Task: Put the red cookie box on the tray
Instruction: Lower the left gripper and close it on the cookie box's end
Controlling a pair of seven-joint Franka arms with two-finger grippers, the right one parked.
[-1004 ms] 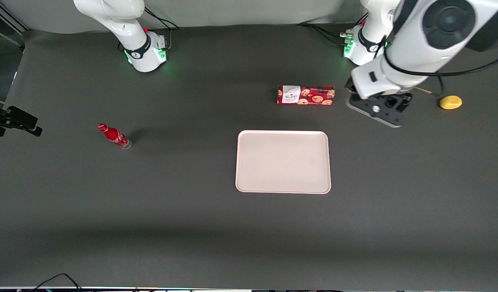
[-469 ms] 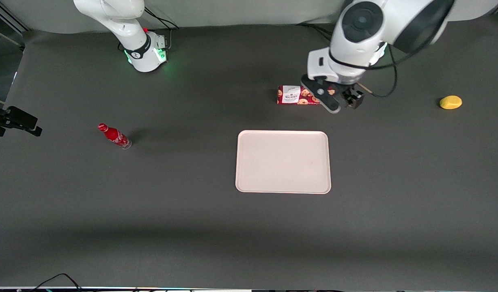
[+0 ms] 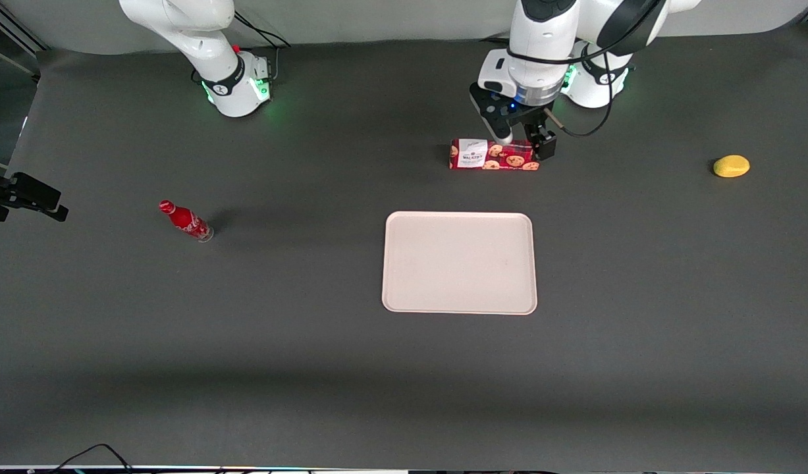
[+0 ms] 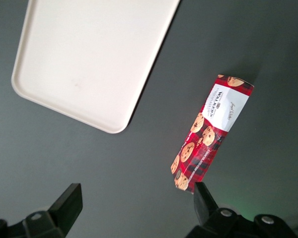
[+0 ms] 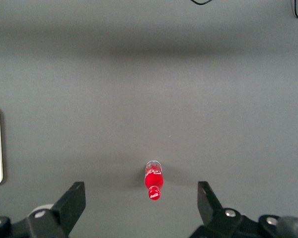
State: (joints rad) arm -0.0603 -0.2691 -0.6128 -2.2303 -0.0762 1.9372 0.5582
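Red tartan cookie box (image 3: pixel 494 155), smooth cream tray (image 3: pixel 459 262), gripper (image 3: pixel 526 139) jaws spread above box.

My left arm reaches down from the upper right of the front view, wrist pointing toward the table; its gripper (image 3: pixel 523 146) sits in the upper middle-right of that frame, high over the surface; in the left wrist view my two fingers (image 4: pixel 69 204) are spread wide apart with nothing between them; the pads are dark and angled inward.
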